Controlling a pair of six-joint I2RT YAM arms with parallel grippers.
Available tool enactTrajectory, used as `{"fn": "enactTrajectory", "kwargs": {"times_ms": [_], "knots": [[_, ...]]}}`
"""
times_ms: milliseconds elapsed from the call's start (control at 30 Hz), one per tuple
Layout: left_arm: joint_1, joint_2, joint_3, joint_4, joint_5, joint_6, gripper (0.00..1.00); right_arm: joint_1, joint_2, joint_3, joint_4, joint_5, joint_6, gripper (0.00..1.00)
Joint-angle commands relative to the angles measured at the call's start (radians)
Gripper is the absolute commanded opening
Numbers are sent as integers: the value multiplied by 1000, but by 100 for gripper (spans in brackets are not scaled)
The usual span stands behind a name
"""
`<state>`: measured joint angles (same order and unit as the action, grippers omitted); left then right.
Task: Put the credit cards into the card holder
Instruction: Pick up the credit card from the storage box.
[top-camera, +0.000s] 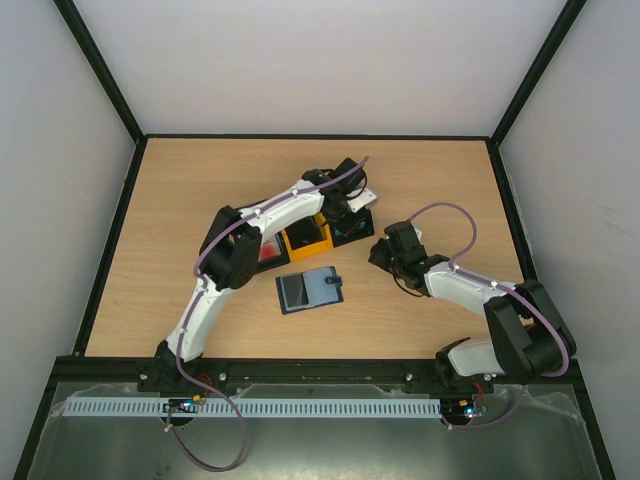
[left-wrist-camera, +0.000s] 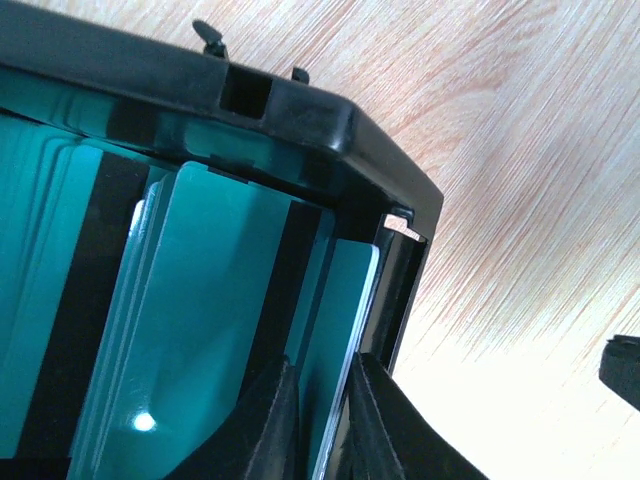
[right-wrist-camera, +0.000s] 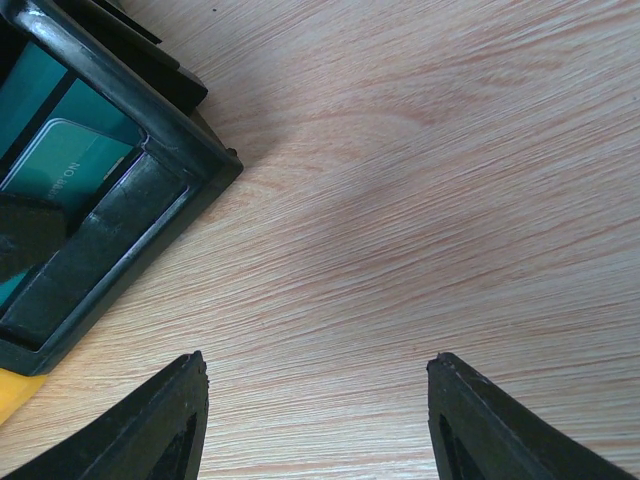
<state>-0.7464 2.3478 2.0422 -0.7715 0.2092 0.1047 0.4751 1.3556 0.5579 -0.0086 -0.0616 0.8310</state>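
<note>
The card holder (top-camera: 310, 290) lies open and flat on the table, its lighter blue inside facing up. Teal credit cards (left-wrist-camera: 200, 300) stand in a black bin (left-wrist-camera: 290, 100), which also shows in the top view (top-camera: 358, 232). My left gripper (left-wrist-camera: 322, 362) reaches down into that bin (top-camera: 345, 213) and is part open at the outermost teal card (left-wrist-camera: 350, 300), next to the bin's wall. My right gripper (right-wrist-camera: 318, 358) is open and empty over bare wood, just right of the bin (right-wrist-camera: 110, 230) and its teal cards (right-wrist-camera: 60, 160); it also shows in the top view (top-camera: 382, 252).
A yellow bin (top-camera: 305, 240) stands left of the teal-card bin, and another black bin with red-marked cards (top-camera: 270, 252) lies further left, partly under my left arm. Black frame rails edge the table.
</note>
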Motion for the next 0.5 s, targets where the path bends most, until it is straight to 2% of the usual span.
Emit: {"fn": "enactTrajectory", "kwargs": {"times_ms": [0,267,467], "knots": [[-3,-69,1,-28,-2,14,17,-4,-4,-9,20,13,5,59],[-4,-73,3,-40,17,13,20,-4,-4,-12,20,14,5,59],[-7,-47,9,-38,2,14,31,-4,1,-16,24,14,7,59]]}}
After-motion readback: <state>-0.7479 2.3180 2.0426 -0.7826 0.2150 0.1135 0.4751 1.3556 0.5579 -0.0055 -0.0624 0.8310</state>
